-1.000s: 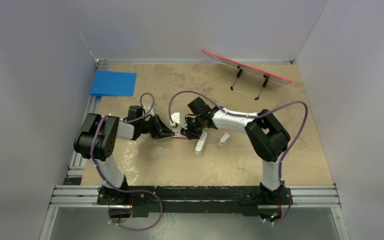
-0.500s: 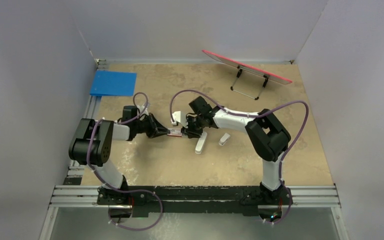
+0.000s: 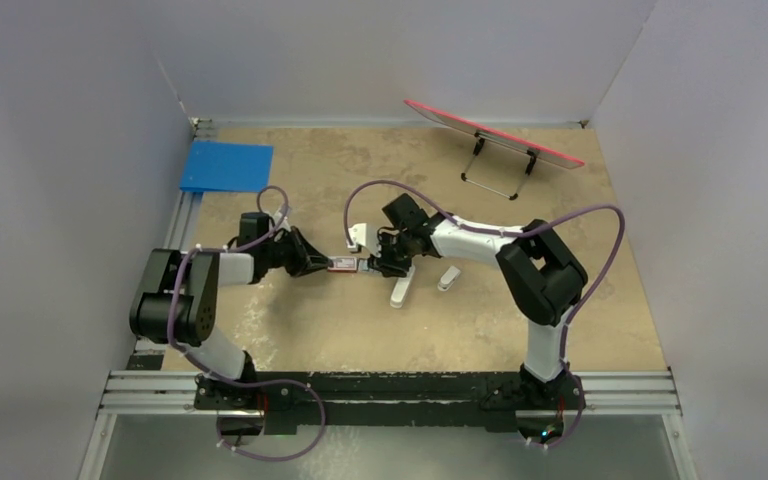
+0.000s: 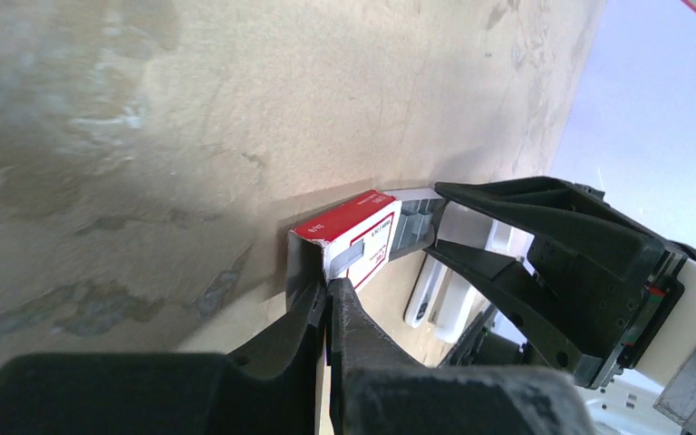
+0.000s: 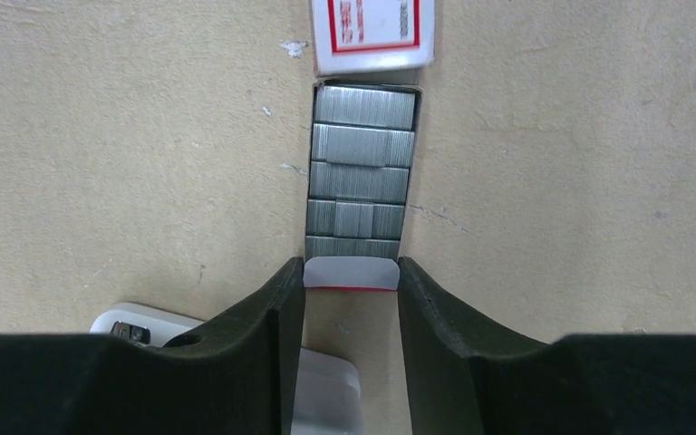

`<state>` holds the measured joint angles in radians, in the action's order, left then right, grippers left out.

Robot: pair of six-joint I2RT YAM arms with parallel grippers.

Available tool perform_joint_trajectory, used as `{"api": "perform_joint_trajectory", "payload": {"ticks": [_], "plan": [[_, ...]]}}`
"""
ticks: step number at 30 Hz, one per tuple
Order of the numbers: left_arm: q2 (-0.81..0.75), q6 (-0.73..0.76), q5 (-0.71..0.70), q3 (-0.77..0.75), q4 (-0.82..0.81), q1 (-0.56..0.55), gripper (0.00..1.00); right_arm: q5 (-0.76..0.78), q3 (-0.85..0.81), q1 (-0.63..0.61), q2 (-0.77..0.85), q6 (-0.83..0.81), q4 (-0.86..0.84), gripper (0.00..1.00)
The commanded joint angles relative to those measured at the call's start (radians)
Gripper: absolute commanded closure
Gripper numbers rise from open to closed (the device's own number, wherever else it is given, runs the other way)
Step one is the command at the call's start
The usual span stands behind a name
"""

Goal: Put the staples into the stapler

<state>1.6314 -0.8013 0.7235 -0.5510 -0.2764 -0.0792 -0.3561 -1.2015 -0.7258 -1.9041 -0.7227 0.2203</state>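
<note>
Little is done: the red-and-white cardboard box (image 4: 355,227) is pinched by the left gripper (image 4: 328,299). Its white tray (image 5: 351,273) is grasped by the right gripper (image 5: 351,276), with dark-grey metal staples (image 5: 360,172) bared mid-table. The slim white stapler (image 3: 401,288), just right, is left untouched.

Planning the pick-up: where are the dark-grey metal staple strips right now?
In the right wrist view, the dark-grey metal staple strips lie in the slid-out tray, between the red-and-white box sleeve above and the right gripper below, gripping the tray's end.

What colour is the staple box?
The box is red and white, clearest in the left wrist view.
</note>
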Motion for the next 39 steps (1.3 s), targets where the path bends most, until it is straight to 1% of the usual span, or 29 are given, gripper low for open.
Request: {"api": "perform_joint_trajectory", "payload": {"ticks": [1, 5, 7, 9, 10, 12, 14, 18, 21, 24, 27, 28, 30, 31, 32, 33, 34, 35, 36, 37, 39], "plan": [[-0.072, 0.037, -0.097, -0.004, 0.068, 0.026, 1.0, 0.07, 0.029, 0.015, 0.018, -0.012, 0.073, 0.57], [-0.09, 0.035, -0.129, -0.007, 0.094, 0.034, 1.0, 0.08, 0.024, 0.016, 0.013, -0.002, 0.071, 0.52], [-0.094, 0.032, -0.149, -0.01, 0.116, 0.037, 0.93, 0.086, 0.017, 0.016, 0.014, 0.022, 0.061, 0.48], [-0.106, 0.029, -0.176, -0.013, 0.14, 0.038, 0.8, 0.076, 0.003, 0.019, 0.018, 0.057, 0.055, 0.42], [-0.115, 0.027, -0.191, -0.017, 0.156, 0.038, 0.74, 0.079, -0.003, 0.02, 0.02, 0.077, 0.043, 0.37], [-0.14, 0.029, -0.221, -0.03, 0.199, 0.038, 0.63, 0.074, -0.013, 0.02, 0.033, 0.099, 0.027, 0.31], [-0.171, 0.033, -0.249, -0.049, 0.243, 0.038, 0.57, 0.059, -0.021, 0.021, 0.05, 0.109, 0.018, 0.29], [-0.242, 0.047, -0.265, -0.078, 0.314, 0.038, 0.51, 0.006, -0.033, 0.021, 0.11, 0.145, -0.027, 0.26], [-0.282, 0.069, -0.259, -0.104, 0.358, 0.038, 0.51, -0.01, -0.057, 0.02, 0.158, 0.159, -0.014, 0.27], [-0.334, 0.073, -0.264, -0.115, 0.391, 0.038, 0.5, -0.009, -0.057, 0.02, 0.224, 0.209, -0.055, 0.28], [-0.398, 0.072, -0.27, -0.114, 0.414, 0.038, 0.5, -0.013, -0.005, 0.018, 0.309, 0.281, -0.191, 0.29], [-0.418, 0.076, -0.273, -0.116, 0.427, 0.038, 0.5, -0.009, 0.015, 0.015, 0.334, 0.317, -0.265, 0.29], [-0.456, 0.086, -0.284, -0.123, 0.457, 0.038, 0.5, 0.026, 0.054, -0.002, 0.376, 0.438, -0.368, 0.3], [-0.479, 0.092, -0.288, -0.126, 0.473, 0.038, 0.5, 0.077, 0.057, -0.015, 0.38, 0.498, -0.387, 0.31], [-0.495, 0.096, -0.292, -0.13, 0.487, 0.038, 0.5, 0.133, 0.029, -0.029, 0.37, 0.565, -0.385, 0.34], [-0.512, 0.098, -0.296, -0.131, 0.501, 0.038, 0.5, 0.214, -0.005, -0.04, 0.346, 0.667, -0.364, 0.38], [-0.528, 0.099, -0.297, -0.132, 0.508, 0.038, 0.5, 0.252, -0.05, -0.042, 0.316, 0.753, -0.32, 0.42], [-0.543, 0.1, -0.297, -0.132, 0.514, 0.038, 0.5, 0.248, -0.078, -0.046, 0.286, 0.805, -0.268, 0.5], [-0.556, 0.1, -0.297, -0.131, 0.52, 0.038, 0.5, 0.25, -0.082, -0.053, 0.267, 0.846, -0.252, 0.56], [-0.568, 0.102, -0.296, -0.131, 0.526, 0.037, 0.5, 0.288, -0.071, -0.072, 0.253, 0.89, -0.253, 0.58], [-0.589, 0.104, -0.296, -0.133, 0.535, 0.038, 0.5, 0.393, -0.043, -0.124, 0.24, 0.98, -0.259, 0.56]]}}
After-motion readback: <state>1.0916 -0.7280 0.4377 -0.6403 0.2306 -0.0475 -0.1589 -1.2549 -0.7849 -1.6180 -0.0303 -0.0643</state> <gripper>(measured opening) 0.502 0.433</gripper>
